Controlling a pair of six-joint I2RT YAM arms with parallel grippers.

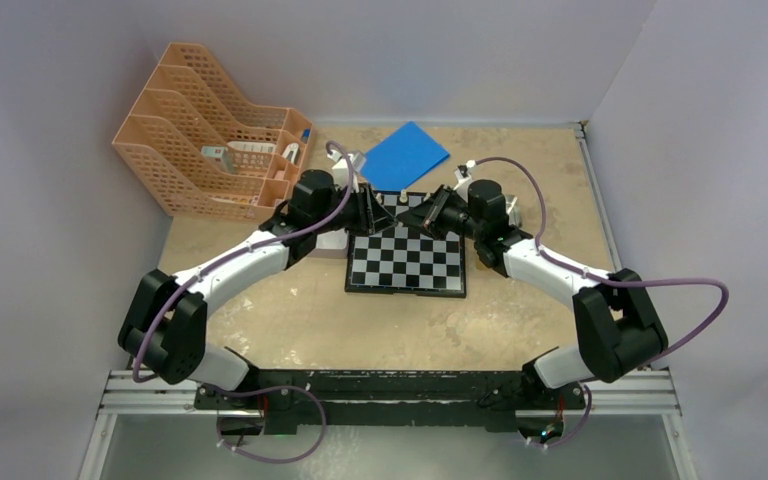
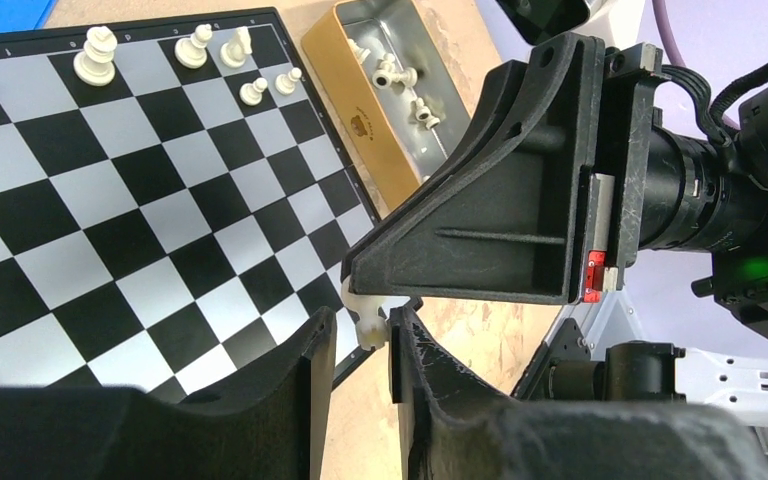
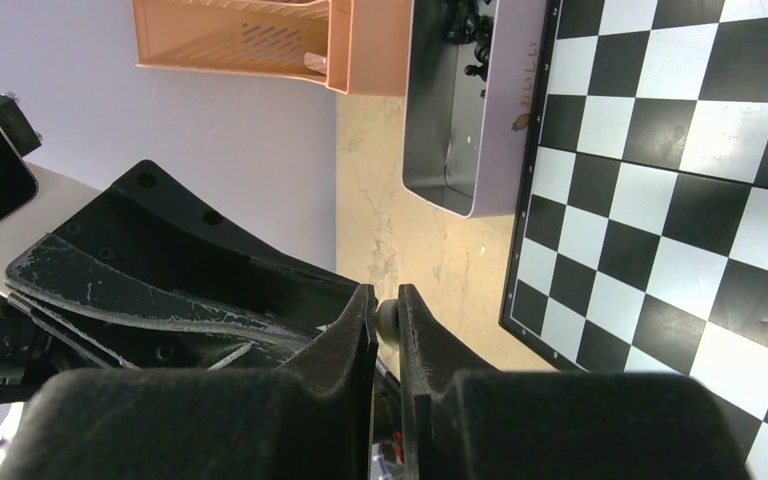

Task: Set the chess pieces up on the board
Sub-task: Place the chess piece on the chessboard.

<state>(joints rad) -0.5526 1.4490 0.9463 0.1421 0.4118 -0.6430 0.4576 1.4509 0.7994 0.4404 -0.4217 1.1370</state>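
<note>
White chess piece (image 2: 368,316), lengthwise between left hand (image 2: 362,335) fingers

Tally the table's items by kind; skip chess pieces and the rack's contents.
Black-and-white checked chessboard: 1
Open metal tins, gold tin and lilac tin: 2
Blue square sheet: 1
Peach plastic file rack: 1
Total: 5

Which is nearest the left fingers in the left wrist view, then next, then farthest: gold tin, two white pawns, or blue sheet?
1. The gold tin, just off the right edge of the board, is nearest the left fingers.
2. The two white pawns, on the board's far right corner.
3. The blue sheet, beyond the board's far left edge.
</note>
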